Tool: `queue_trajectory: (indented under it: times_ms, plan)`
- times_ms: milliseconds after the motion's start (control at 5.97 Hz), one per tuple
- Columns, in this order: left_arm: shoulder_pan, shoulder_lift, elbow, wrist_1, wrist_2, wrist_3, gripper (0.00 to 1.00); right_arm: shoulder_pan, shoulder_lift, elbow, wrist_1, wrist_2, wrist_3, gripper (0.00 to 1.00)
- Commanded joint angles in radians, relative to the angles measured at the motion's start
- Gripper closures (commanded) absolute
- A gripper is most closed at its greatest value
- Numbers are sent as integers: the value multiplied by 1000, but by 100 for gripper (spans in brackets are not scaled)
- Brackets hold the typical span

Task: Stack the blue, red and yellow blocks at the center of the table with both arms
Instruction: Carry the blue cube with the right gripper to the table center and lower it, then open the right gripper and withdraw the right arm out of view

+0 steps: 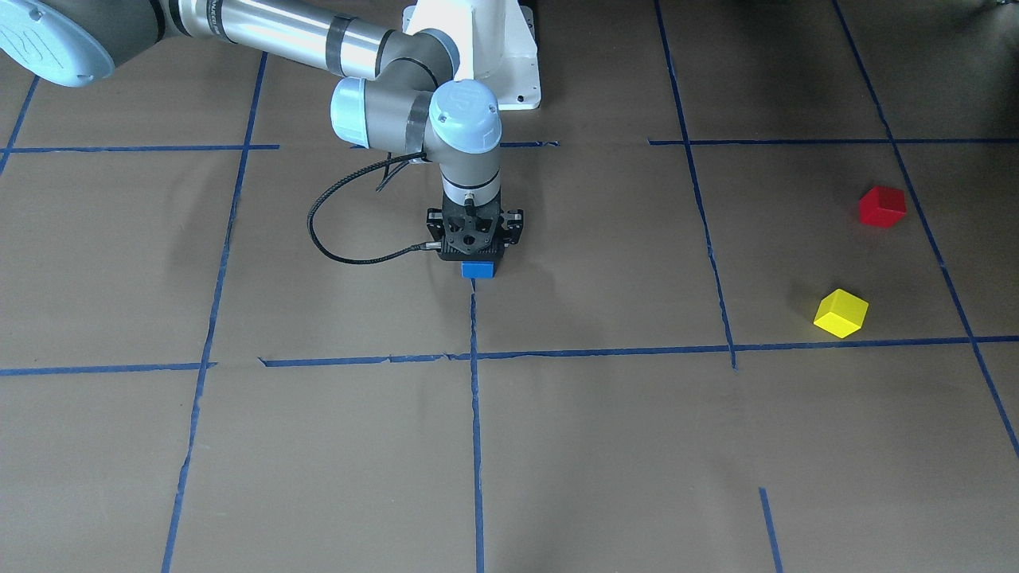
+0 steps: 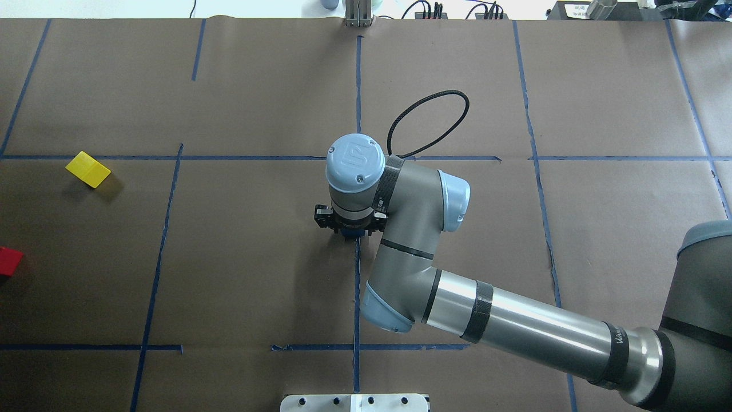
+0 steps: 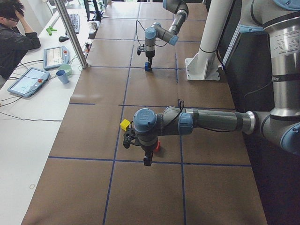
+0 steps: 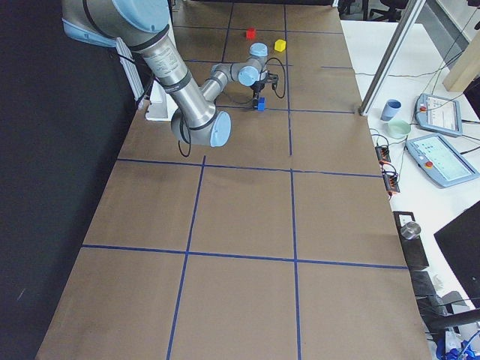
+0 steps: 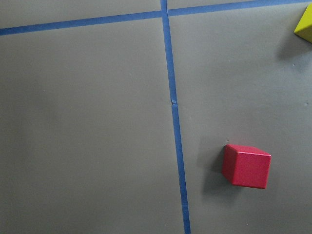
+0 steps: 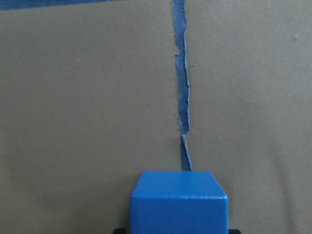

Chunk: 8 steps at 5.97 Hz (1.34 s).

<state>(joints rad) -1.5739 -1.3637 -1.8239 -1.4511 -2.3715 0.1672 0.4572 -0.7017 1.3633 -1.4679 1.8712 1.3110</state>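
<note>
While right gripper point(image 1: 475, 253) covers blue block point(image 1: 478, 270), red block point(image 1: 882, 206), yellow block point(image 1: 841, 313) well aside.

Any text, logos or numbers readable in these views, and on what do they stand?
"UR" logo, roughly: on the pale blue round wrist joint cap.
Lettering on the silver-grey arm tube: too blurred to read.
Grey tablet screens: too small to read.
Nothing else legible.

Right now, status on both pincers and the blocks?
Right pincer down over blue block at centre, grip unclear. Left pincer hovers near red block, state unclear. Yellow block loose nearby. Nothing seen in the way.
</note>
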Motion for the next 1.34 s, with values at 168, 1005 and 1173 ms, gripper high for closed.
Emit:
queue_trajectory:
  times_ms: [168, 1005, 1173]
  plan:
    - [3, -5, -23, 2, 2, 3, 0, 52, -2, 115, -56, -29, -39, 0]
    - [63, -129, -23, -1, 3, 4, 0, 499, -313, 333, -259, 239, -747, 0]
    - [61, -124, -26, -3, 2, -1, 0, 608, -417, 371, -264, 299, -953, 0]
